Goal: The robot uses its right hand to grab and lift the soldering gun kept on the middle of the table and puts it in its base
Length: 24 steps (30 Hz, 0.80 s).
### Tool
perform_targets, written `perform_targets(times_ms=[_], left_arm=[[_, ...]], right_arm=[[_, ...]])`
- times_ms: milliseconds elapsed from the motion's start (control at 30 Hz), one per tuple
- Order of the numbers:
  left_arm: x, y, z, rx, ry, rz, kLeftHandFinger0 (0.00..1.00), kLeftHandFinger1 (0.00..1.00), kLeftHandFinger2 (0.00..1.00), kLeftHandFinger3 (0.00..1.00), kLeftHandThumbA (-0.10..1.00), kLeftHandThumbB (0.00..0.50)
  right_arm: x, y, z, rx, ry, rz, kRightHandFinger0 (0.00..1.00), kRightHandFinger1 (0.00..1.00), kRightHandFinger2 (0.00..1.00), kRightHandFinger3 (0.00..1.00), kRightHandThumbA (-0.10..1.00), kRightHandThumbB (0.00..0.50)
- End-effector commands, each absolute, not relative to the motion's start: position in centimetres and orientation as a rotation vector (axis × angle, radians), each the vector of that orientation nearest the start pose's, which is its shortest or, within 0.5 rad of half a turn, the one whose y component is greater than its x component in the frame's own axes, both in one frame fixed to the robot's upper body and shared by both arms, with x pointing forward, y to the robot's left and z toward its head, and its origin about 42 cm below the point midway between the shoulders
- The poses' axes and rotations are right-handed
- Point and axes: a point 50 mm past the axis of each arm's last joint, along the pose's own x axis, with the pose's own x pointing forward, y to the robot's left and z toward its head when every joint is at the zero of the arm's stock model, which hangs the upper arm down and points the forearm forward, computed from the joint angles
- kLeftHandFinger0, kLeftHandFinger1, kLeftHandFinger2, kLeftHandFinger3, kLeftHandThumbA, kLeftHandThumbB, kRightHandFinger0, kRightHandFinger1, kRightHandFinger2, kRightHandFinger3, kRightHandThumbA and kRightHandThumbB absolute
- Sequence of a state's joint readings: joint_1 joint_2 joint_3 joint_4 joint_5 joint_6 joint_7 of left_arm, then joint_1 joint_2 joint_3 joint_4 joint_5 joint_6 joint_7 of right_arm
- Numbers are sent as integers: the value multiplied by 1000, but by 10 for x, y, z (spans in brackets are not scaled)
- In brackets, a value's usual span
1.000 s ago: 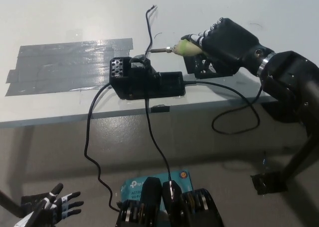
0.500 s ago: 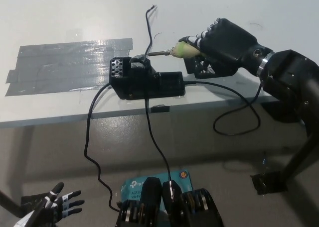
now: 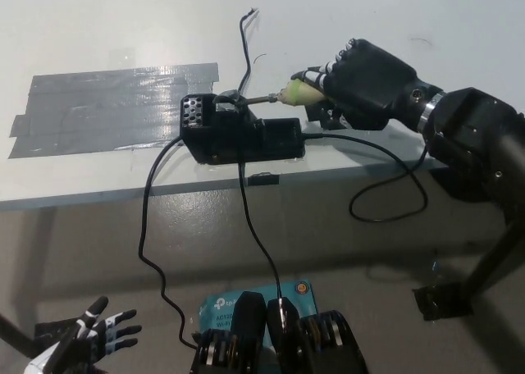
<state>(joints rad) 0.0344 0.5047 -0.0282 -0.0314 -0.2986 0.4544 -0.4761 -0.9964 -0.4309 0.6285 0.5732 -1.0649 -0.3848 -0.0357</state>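
Nearest the camera, the white left hand (image 3: pixel 90 335) is resting low at the lower left, below the table edge, fingers spread and holding nothing. Farther out, one black base (image 3: pixel 238 132) is sitting near the front edge of the white table (image 3: pixel 123 29), with black cables trailing from it over the edge. Beyond it, the black right hand (image 3: pixel 357 75) is reaching in from the right, wrist angled toward the far left, fingers wrapping the pale handle of the single soldering gun (image 3: pixel 283 95). The gun's long axis is lying nearly level, its metal tip pointing left and meeting the base's top holder. One grey tape patch (image 3: pixel 107 107) is lying left of the base.
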Motion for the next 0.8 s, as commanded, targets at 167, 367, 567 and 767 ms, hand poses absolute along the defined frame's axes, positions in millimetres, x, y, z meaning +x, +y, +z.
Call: perform_targets(times_ms=[167, 367, 567, 767], left_arm=[[265, 345, 113, 105, 484, -494, 1000, 1000, 1000, 1000, 1000, 108], [266, 343, 112, 100, 482, -508, 1000, 1000, 1000, 1000, 1000, 139], [260, 341, 108, 68, 493, -505, 1000, 1000, 1000, 1000, 1000, 116], [261, 335, 107, 72, 492, -518, 1000, 1000, 1000, 1000, 1000, 123]], right_arm=[[526, -168, 315, -1860, -755, 483, 0, 34, 434, 206, 12, 26], [526, -162, 314, -1862, -769, 479, 0, 1, 399, 317, 29, 79], [521, -139, 319, -1886, -845, 487, 0, 76, 514, 210, 106, 76], [519, -127, 326, -1872, -921, 499, 0, 0, 337, 520, -34, 239]])
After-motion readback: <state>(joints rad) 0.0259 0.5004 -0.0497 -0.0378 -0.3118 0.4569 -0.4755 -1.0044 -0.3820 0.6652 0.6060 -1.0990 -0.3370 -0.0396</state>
